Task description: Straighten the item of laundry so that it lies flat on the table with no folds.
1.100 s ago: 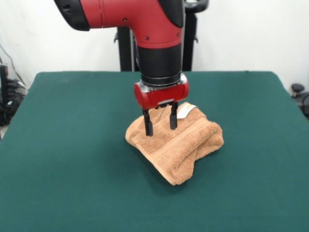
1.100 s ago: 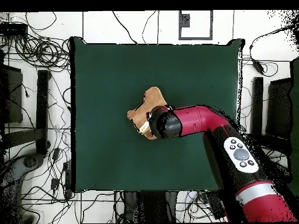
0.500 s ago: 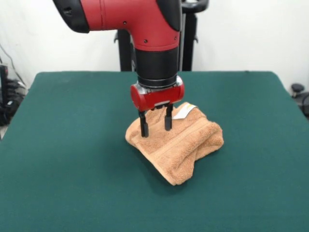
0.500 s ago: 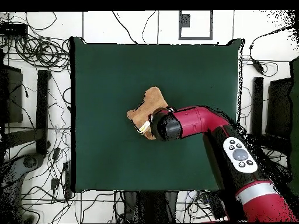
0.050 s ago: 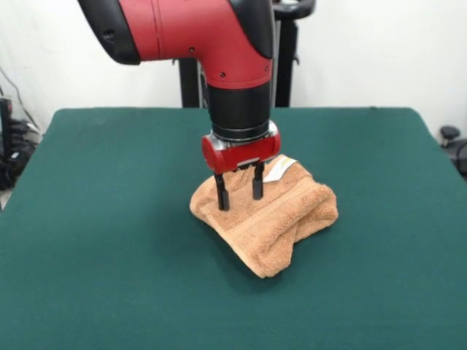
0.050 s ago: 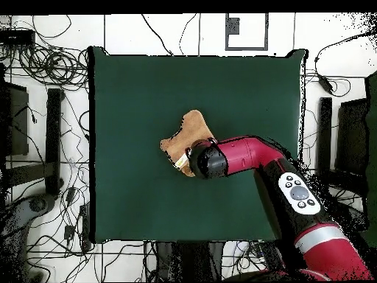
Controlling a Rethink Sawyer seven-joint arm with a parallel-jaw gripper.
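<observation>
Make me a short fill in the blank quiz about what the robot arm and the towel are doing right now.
1. The towel lies on a ____ table.
2. The claw has its two fingers ____, above the towel.
3. The small tag on the towel is ____.
4. The towel is not flat but ____.

Missing words: green; apart; white; crumpled

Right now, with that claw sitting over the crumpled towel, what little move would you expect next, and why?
Probably a short drop straight down, then a pinch. The gripper is open, its tips at the towel near the white tag, with no cloth between them. The towel lies bunched and folded on the table, so a layer must be gripped before spreading it.
</observation>
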